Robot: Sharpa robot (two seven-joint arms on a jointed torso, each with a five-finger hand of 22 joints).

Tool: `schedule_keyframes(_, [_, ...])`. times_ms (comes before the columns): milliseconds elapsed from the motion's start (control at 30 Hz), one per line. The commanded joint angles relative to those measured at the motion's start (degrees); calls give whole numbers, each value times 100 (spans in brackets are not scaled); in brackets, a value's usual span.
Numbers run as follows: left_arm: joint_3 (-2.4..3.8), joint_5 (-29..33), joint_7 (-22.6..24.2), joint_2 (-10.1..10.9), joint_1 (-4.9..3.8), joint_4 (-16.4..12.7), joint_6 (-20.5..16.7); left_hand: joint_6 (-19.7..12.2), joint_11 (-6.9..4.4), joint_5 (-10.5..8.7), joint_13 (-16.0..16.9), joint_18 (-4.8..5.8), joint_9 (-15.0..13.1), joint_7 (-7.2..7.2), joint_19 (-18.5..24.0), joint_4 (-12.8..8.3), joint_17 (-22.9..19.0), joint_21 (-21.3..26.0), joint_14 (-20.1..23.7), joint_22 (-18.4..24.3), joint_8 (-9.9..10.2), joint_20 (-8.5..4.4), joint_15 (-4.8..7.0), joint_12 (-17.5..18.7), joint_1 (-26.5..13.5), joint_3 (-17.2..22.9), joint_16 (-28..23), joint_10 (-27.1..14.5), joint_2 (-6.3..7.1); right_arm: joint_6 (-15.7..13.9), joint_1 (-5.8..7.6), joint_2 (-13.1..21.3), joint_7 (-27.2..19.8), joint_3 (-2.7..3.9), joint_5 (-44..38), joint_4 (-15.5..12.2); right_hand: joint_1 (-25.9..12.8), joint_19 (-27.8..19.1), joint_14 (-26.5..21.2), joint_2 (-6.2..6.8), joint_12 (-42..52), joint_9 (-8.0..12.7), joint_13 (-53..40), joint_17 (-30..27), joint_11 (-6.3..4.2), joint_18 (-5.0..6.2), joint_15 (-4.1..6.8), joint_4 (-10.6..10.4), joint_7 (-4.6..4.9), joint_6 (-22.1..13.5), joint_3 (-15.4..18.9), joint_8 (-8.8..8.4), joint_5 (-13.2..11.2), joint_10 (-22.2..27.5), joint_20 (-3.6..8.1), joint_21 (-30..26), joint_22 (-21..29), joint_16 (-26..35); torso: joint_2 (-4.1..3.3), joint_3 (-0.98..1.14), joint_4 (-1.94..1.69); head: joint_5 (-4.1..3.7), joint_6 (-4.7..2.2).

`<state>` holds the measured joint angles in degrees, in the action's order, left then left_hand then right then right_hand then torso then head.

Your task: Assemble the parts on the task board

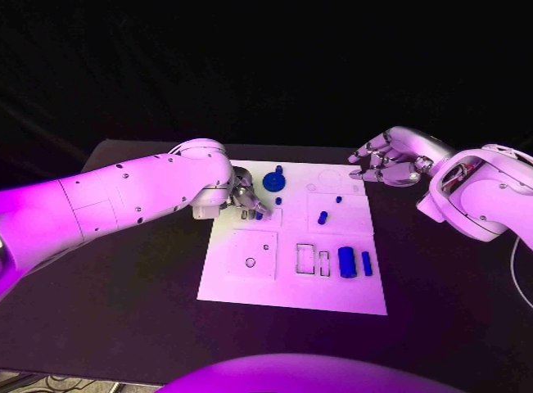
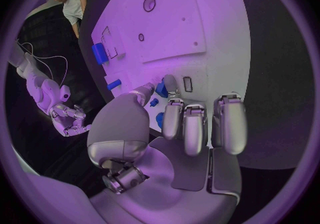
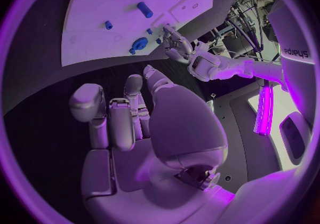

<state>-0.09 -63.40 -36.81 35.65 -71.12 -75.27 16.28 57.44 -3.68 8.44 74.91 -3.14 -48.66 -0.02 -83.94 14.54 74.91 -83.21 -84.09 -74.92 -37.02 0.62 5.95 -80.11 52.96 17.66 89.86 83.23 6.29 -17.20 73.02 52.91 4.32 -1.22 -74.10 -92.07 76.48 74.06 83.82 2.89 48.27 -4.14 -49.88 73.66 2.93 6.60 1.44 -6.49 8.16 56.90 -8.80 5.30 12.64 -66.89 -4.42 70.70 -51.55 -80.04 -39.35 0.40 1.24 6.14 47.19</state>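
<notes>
The white task board lies mid-table. My left hand is at its left edge near the far end, and thumb and one finger pinch a small blue part just over the board. A round blue part stands right beside that hand. Small blue pegs stand further right, and two blue cylinders lie at the near right. My right hand hovers over the board's far right corner with its fingers loosely bent, holding nothing. The right wrist view shows the round part.
Outlined recesses and a small hole mark the board's near half. Black table surrounds the board on both sides. The left forearm crosses the table's far left.
</notes>
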Motion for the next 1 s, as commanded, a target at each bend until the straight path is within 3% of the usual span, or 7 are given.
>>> schedule_keyframes(33, [42,-35,17,33,-4,-60,-260,34,3,-27,288,78,-13,-6,-99,89,1509,-29,-591,-592,32,-53,49,-16,-15,-180,14,33,-6,38,-5,-3,-1,0,-40,4,53,-38,276,20,-27,10,5,-5,8,50,0,-25,7,-40,-14,30,23,43,-8,-35,6,27,3,1,-1,3,1])
schedule_keyframes(333, [163,16,13,144,-93,-192,-302,37,2,-78,275,73,-36,-7,-90,200,1509,-11,-591,-578,55,-59,52,0,26,-547,14,26,-43,40,-6,-2,-3,-1,-37,9,52,-46,273,22,-36,10,14,-18,8,52,-1,-28,7,-42,-13,29,24,50,-8,-44,22,36,0,0,4,1,-8])
schedule_keyframes(433, [241,56,12,197,-128,-248,-301,32,4,-94,249,65,-39,-5,-72,206,1509,15,-591,-546,62,-59,51,23,27,-612,14,10,-56,41,-7,0,-5,-2,-34,11,52,-46,273,22,-36,10,14,-18,8,52,-1,-28,7,-42,-13,29,24,50,-8,-44,22,36,-2,3,1,-6,-17])
schedule_keyframes(533, [304,77,-4,260,-273,-249,-193,-82,33,-74,84,27,-36,31,16,156,1509,133,-591,-396,127,-50,37,169,219,-696,14,-105,-135,44,-7,1,-4,-2,-31,17,52,-46,273,22,-36,10,14,-18,8,52,-1,-28,7,-42,-13,29,24,50,-8,-44,22,36,-2,3,2,-13,-24])
schedule_keyframes(733, [326,89,-19,208,-550,108,86,-545,249,-59,-653,-43,340,292,202,153,1509,395,-591,-95,673,85,-132,830,749,-860,14,-647,-293,39,-7,7,6,-3,-30,19,52,-45,271,25,-31,11,10,-26,9,52,-2,-33,8,-46,-13,28,26,49,-9,-45,20,43,8,7,-16,-14,-32])
schedule_keyframes(833, [320,96,-9,115,-609,345,163,-579,319,-57,-765,-58,546,363,229,160,1509,442,-591,-52,856,148,-197,921,918,-940,14,-726,-339,33,-7,0,7,-3,-29,19,52,-45,271,25,-31,11,10,-26,9,52,-2,-33,8,-46,-13,28,26,49,-9,-45,20,43,-1,8,-11,-10,-55])
schedule_keyframes(1000, [288,161,5,30,-642,498,276,-407,309,-52,-717,-50,686,345,193,174,1509,409,-591,-107,889,174,-196,858,1050,-1007,14,-664,-433,35,-7,-14,3,-4,-29,26,52,-45,271,25,-31,11,10,-26,9,52,-2,-33,8,-46,-13,28,26,49,-9,-45,20,43,0,1,-3,-26,-59])
